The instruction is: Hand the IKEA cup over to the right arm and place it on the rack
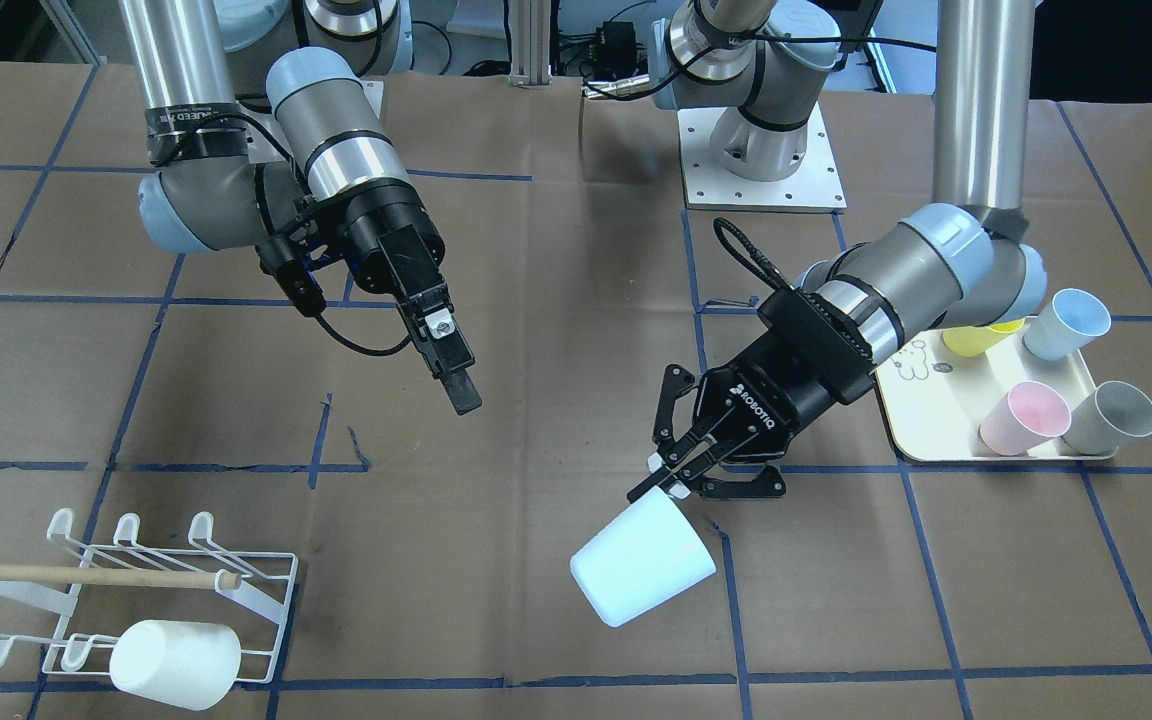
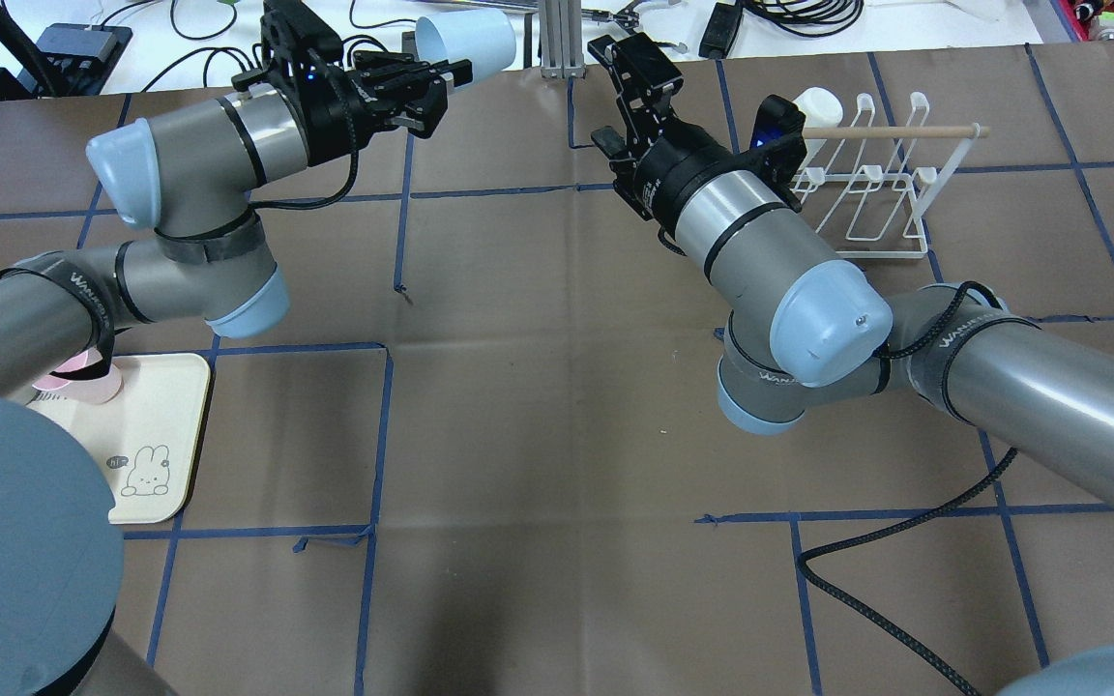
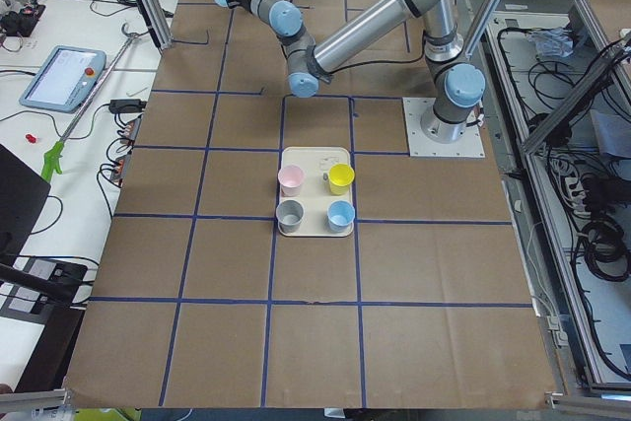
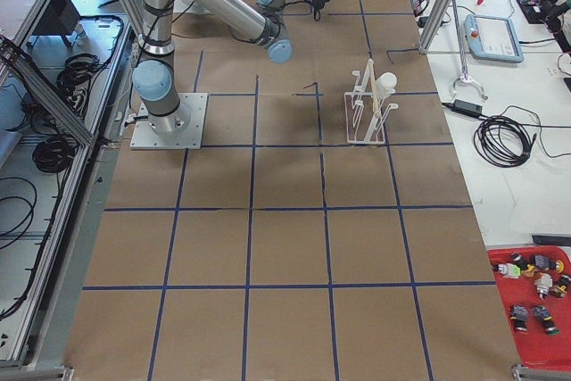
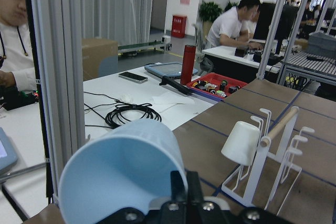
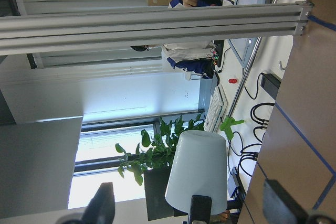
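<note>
**Cup held by the left arm, clear of the table**

Cup, pale blue, was in the air above the brown table, gripped at its rim by the left gripper, whose fingers were clamped together on the cup's wall. From your side of the table you saw it tilted, mouth up toward the gripper and base pointing down and away from the robot. It touched nothing else.

The right gripper hung in the air well apart from the cup. Its wrist camera showed you the two fingers spread wide with nothing between them.

The rack stood on the table toward the robot's right end, on your side, far from the held cup. A wooden dowel lay across it. One white cup sat mouth down over an end prong.

Behind the left arm, at the robot's left end, you had a cream tray carrying four more cups: pink, grey, blue and yellow, the last partly hidden by the arm.
</note>
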You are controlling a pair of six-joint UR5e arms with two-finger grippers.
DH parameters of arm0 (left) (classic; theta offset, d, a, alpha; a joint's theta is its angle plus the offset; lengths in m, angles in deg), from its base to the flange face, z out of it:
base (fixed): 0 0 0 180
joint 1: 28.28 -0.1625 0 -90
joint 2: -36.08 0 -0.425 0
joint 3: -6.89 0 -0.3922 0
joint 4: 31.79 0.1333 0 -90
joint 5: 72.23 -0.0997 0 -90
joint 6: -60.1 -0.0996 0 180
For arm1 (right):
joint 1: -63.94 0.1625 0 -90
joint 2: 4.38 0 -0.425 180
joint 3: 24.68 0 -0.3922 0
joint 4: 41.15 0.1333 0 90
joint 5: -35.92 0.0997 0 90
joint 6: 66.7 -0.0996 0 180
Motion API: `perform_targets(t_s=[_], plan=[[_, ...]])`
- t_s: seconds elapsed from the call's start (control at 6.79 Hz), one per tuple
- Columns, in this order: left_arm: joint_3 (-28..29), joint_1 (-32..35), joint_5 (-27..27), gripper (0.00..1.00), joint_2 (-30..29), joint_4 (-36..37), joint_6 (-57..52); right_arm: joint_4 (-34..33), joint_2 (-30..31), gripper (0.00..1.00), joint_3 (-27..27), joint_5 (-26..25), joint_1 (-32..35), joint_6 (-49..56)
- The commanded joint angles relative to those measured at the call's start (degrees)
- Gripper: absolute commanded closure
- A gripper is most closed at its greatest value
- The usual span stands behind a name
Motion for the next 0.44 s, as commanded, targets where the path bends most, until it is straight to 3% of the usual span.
perform_targets(t_s=[0.0, 0.29], plan=[[-0.4, 4.6, -0.6, 1.0, -1.6, 8.3, 5.7, -0.1, -2.2, 0.0, -1.7, 0.1, 0.0, -2.1], [-0.8, 7.0, -0.6, 1.0, -0.3, 8.3, 6.9, 0.0, -3.8, 0.0, -3.2, 0.1, 0.0, -2.0]])
